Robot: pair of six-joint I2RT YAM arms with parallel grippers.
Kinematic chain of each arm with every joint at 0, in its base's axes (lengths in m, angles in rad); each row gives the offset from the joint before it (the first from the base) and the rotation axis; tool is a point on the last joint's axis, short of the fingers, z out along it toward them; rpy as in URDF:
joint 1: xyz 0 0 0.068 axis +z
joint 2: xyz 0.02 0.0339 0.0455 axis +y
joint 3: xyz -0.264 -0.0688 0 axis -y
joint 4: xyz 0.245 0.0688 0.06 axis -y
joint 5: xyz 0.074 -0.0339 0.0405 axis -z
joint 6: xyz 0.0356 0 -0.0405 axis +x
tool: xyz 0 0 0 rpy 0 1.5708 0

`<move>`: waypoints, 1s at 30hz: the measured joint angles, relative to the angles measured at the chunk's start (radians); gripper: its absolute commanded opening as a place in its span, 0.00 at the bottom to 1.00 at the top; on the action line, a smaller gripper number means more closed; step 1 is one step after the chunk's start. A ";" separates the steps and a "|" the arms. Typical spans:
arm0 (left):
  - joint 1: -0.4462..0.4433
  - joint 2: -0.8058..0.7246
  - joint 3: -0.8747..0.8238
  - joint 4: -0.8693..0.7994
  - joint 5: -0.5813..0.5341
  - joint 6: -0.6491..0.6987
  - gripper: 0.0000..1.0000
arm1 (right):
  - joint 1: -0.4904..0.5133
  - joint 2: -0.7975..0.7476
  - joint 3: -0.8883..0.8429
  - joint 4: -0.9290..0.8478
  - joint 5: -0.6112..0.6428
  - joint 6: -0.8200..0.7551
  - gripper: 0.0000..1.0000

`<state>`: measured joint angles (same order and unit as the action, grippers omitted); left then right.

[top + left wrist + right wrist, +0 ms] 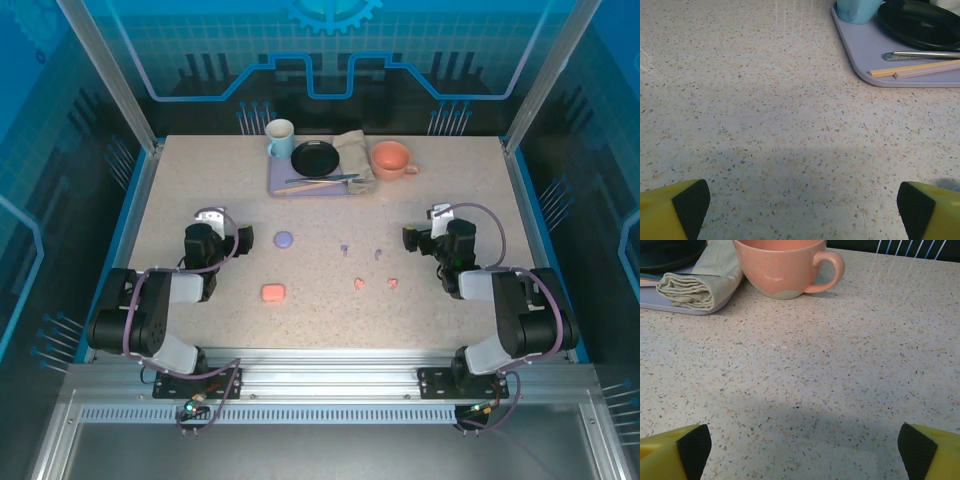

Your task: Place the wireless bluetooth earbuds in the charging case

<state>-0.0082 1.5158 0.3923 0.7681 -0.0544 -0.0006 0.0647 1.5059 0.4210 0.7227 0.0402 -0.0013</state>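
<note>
From above, the lilac earbuds point(345, 247) and pink earbuds point(359, 283) are specks, their shape unreadable; whether the purple case point(284, 239) and pink case point(273, 292) are lidded is too small to tell. The left wrist view's top edge crops the blue cup point(857, 11) and black plate point(920, 22); the right wrist view's crops the pink mug point(785, 267)

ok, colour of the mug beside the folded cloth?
Salmon-pink mug, speckled; clearest in the right wrist view.

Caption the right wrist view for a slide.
Open right gripper above the speckled table, facing a pink mug beside a folded cloth on a lilac tray.
</note>
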 measured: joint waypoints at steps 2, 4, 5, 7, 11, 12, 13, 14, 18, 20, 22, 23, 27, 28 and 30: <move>0.000 0.000 0.000 0.000 0.000 0.000 0.99 | 0.000 0.000 0.000 0.000 0.000 0.000 1.00; 0.000 0.000 0.000 0.000 0.000 0.000 0.99 | 0.000 0.000 0.000 0.000 0.000 0.000 1.00; 0.000 0.000 0.000 0.000 0.000 0.000 0.99 | 0.000 0.000 0.000 0.000 0.000 0.000 1.00; 0.000 0.000 0.000 0.000 0.000 0.000 0.99 | 0.000 0.000 0.000 0.000 0.000 0.000 1.00; 0.000 0.000 0.000 0.000 0.000 0.000 0.99 | 0.000 0.000 0.000 0.000 0.000 0.000 1.00; 0.000 0.000 0.000 0.000 0.000 0.000 0.99 | 0.000 0.000 0.000 0.000 0.000 0.000 1.00; 0.000 0.000 0.000 0.000 0.000 0.000 0.99 | 0.000 0.000 0.000 0.000 -0.001 0.000 1.00; 0.000 0.000 0.000 0.000 0.000 0.000 0.99 | -0.001 0.000 0.000 0.000 -0.004 0.000 1.00; 0.000 0.000 0.000 0.000 0.000 0.000 0.99 | -0.012 0.000 0.000 0.000 -0.022 0.000 1.00; 0.000 -0.001 0.009 -0.022 0.005 0.001 0.99 | -0.014 -0.001 0.000 -0.001 -0.023 0.000 1.00; 0.000 -0.011 0.045 -0.092 0.007 0.001 0.99 | -0.014 -0.020 0.009 -0.045 -0.015 0.004 1.00; 0.000 -0.023 0.063 -0.120 0.007 0.000 0.99 | -0.014 -0.042 0.019 -0.086 -0.009 0.008 1.00; -0.007 -0.114 0.122 -0.240 -0.018 -0.002 0.99 | -0.016 -0.188 0.140 -0.328 0.042 0.077 1.00; -0.010 -0.139 0.139 -0.278 -0.027 -0.010 0.99 | -0.018 -0.214 0.183 -0.389 0.056 0.110 1.00; -0.018 -0.194 0.175 -0.357 -0.047 -0.040 0.99 | -0.023 -0.257 0.290 -0.536 0.093 0.206 1.00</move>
<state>-0.0265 1.3220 0.5674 0.4107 -0.1009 -0.0410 0.0418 1.2484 0.7109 0.1871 0.1329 0.2050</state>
